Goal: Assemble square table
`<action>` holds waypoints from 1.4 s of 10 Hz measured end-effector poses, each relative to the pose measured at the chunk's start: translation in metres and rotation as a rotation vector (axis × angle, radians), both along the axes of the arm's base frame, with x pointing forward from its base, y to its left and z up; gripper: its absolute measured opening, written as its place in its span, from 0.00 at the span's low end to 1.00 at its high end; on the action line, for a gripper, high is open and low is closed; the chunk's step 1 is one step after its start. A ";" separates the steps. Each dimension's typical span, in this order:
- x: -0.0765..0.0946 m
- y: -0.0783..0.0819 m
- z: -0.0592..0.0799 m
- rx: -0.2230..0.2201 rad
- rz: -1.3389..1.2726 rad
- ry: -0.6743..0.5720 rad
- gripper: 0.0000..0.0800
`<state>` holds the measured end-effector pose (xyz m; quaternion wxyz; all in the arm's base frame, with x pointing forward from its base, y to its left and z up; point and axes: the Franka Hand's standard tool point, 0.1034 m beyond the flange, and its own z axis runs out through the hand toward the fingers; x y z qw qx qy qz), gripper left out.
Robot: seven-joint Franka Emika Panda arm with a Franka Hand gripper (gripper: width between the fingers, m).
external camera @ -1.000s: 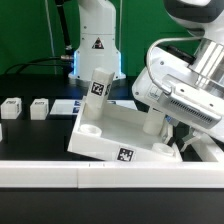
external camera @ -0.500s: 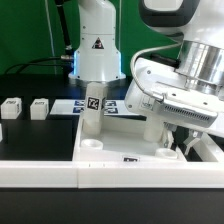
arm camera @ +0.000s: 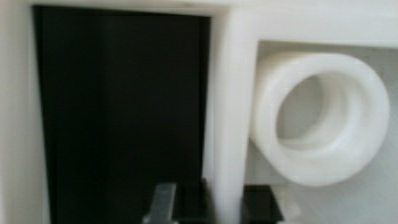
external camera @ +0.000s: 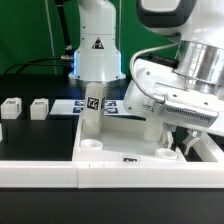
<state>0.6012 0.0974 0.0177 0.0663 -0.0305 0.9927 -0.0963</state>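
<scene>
Square table slab (external camera: 122,135) lies flat by worktop's near edge, w/ two legs (external camera: 93,108) upright at its far corners. Gripper (arm camera: 214,198) fingers straddle slab's rim; can't tell if clamped.

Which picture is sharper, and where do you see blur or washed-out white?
Exterior view: the sharper one, evenly lit; the left upright leg and its tag show crisp edges. Wrist view: soft all over; the round socket and the square table's rim blur into near-uniform bright white, with fuzzy edges against the black work surface.
</scene>
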 end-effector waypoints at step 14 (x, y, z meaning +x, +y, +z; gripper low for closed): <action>-0.002 0.025 0.004 0.035 -0.073 0.019 0.19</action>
